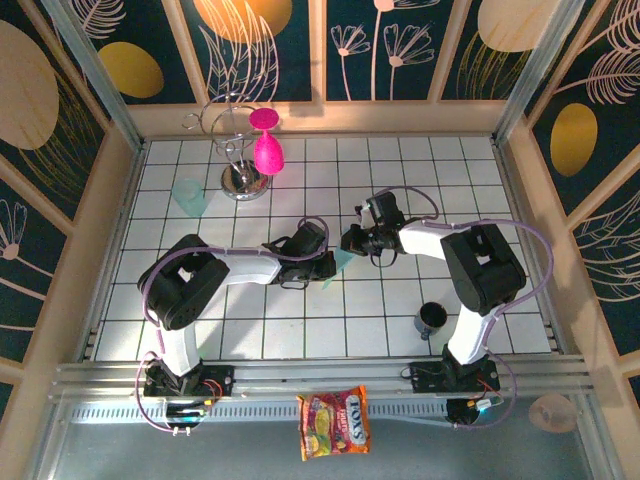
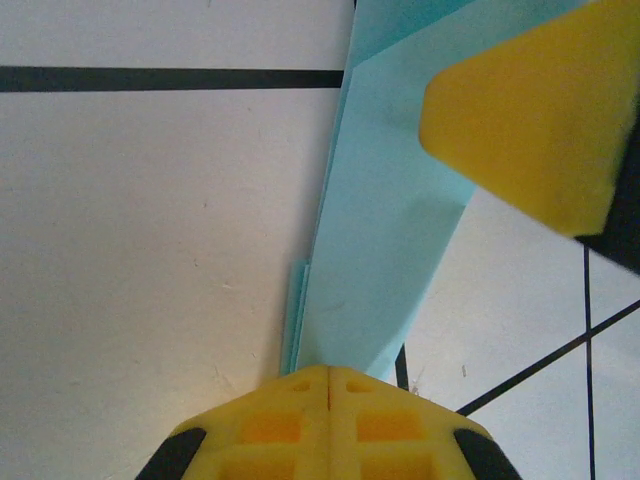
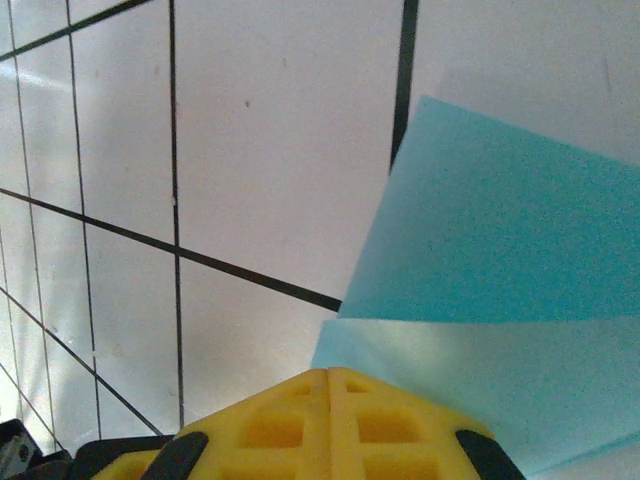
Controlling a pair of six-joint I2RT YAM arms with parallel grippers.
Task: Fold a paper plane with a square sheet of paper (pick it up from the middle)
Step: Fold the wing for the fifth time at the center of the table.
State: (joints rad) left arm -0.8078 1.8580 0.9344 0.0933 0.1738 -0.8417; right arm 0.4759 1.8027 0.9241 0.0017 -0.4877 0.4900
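Left gripper point(image 2: 328, 372) tips sit closest to the lens, bottom centre of the left wrist view. Jaws closed, pinching the end of the light-blue paper point(image 2: 385, 250), which is creased into a narrow layered strip running to the upper right. In the top view the paper is at frame centre over the tiled surface point(image 1: 300, 330). Right gripper point(image 3: 330, 372): jaws closed too, apparently on the paper's edge. The paper looks thin, light and floppy and would tear easily. I'd hold it lightly on the creases, near mid-length.

Counter point(image 1: 400, 170): white tiles, black grid lines, pale wooden rim.
Far left: chrome wire stand point(image 1: 243, 182), round base on the tiles.
Just left of it: translucent pale-teal cup point(image 1: 188, 197).
Near right: dark mug point(image 1: 432, 319).
Near edge, grey strip: bright snack packet point(image 1: 334, 423).
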